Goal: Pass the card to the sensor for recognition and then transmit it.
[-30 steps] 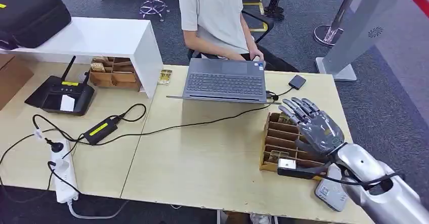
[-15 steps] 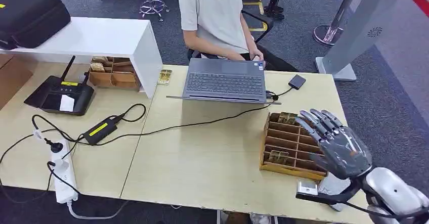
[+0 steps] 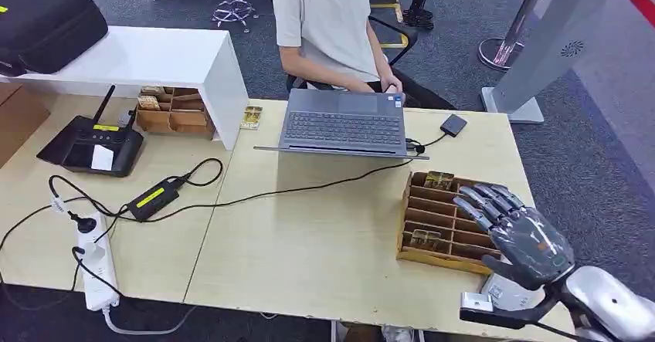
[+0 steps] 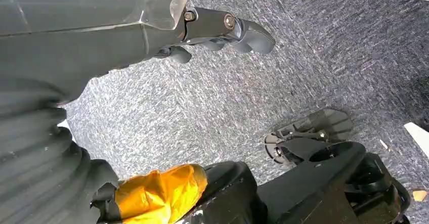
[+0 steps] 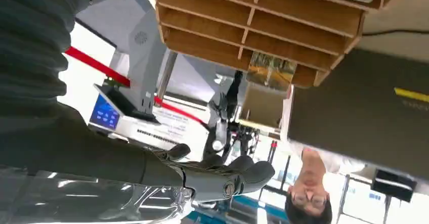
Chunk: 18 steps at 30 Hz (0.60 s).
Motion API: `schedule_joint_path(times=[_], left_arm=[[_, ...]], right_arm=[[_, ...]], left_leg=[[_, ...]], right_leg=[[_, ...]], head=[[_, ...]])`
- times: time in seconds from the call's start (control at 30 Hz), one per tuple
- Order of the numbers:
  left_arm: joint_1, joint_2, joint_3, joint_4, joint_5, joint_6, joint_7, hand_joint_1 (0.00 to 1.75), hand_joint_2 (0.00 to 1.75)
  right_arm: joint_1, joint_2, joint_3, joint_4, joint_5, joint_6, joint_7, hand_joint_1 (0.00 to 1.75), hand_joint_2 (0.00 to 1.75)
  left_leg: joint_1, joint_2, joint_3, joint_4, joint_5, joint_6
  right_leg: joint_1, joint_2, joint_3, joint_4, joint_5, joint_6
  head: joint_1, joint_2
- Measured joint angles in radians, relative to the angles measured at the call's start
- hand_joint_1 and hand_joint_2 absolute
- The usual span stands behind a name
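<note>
Wooden slotted organizer [image 3: 432,222] sits near the desk's right edge, cards [image 3: 439,180] tucked in two of its compartments. I see my right hand [image 3: 519,234] hovering over it — fingers spread, empty — while my left hand [image 4: 222,29] hangs over carpet, fingers open, holding nothing.

Laptop [image 3: 344,122], power strip [image 3: 96,261], seated person [image 3: 328,25], perhaps typing.
</note>
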Motion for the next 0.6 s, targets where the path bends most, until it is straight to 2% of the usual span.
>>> schedule_joint_path(times=[0.3, 0.6], left_arm=[[-0.002, -0.002, 0.002, 0.0, -0.013, 0.0, 0.0, 0.0, 1.75], [-0.003, -0.002, 0.002, 0.0, -0.02, 0.0, 0.0, 0.0, 1.75]], right_arm=[[-0.041, 0.017, 0.056, 0.08, -0.017, 0.069, 0.003, 0.0, 1.75], [-0.07, 0.037, 0.109, 0.132, -0.021, 0.085, 0.015, 0.0, 1.75]], left_leg=[[0.0, 0.0, 0.0, 0.0, 0.0, 0.0], [0.0, 0.0, 0.0, 0.0, 0.0, 0.0]], right_leg=[[0.0, 0.0, 0.0, 0.0, 0.0, 0.0], [0.0, 0.0, 0.0, 0.0, 0.0, 0.0]], head=[[0.0, 0.0], [0.0, 0.0]])
